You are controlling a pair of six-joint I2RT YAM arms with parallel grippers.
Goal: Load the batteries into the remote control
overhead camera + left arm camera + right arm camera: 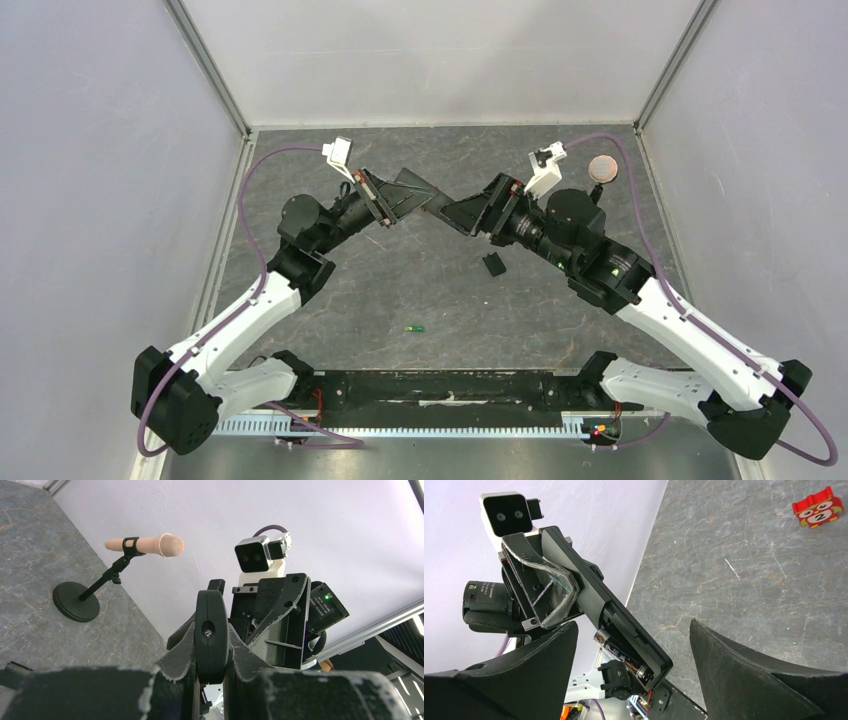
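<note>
The left gripper (212,650) is clamping the remote control (624,617) aloft, 1 dark battery (621,655) lying in its bay; the right gripper (465,213) is gaping beside it. The green battery (414,329) is resting on the tabletop (400,290) well apart, probably light and slick: pinch mid-barrel.

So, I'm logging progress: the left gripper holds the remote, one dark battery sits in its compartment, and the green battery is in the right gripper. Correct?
No: the green battery lies on the table, untouched, as the top external view shows; the right gripper is open and empty. The rest stands.
</note>
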